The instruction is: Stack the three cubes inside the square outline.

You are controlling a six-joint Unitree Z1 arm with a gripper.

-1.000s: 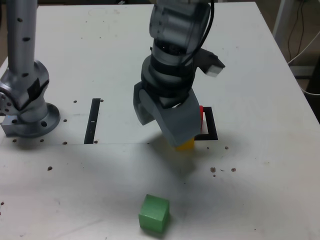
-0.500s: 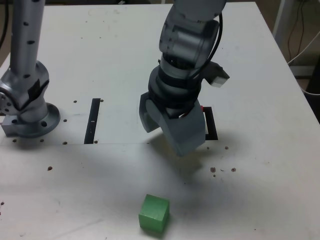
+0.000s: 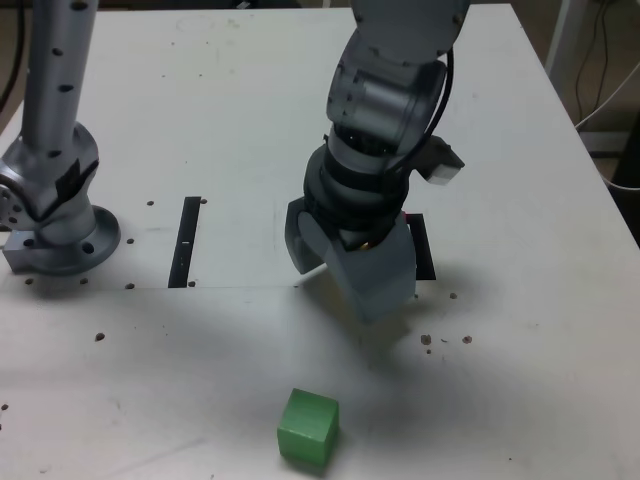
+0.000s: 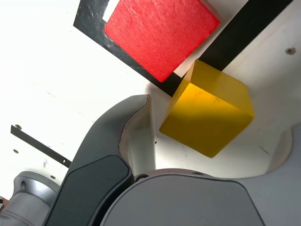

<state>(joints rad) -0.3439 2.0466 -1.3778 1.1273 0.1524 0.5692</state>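
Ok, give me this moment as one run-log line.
gripper: open, jaws either side of yellow cube | red cube: on square outline | green cube: apart, on table | stack: not started

Three cubes show across the two views — one red cube [image 4: 160,35], one yellow cube [image 4: 209,115] and one green cube [image 3: 308,427]. There is one square outline [image 4: 94,21], one narrow black strip [image 3: 186,241], and one table [image 3: 150,120] — plus one arm with a single gripper [image 3: 350,275].
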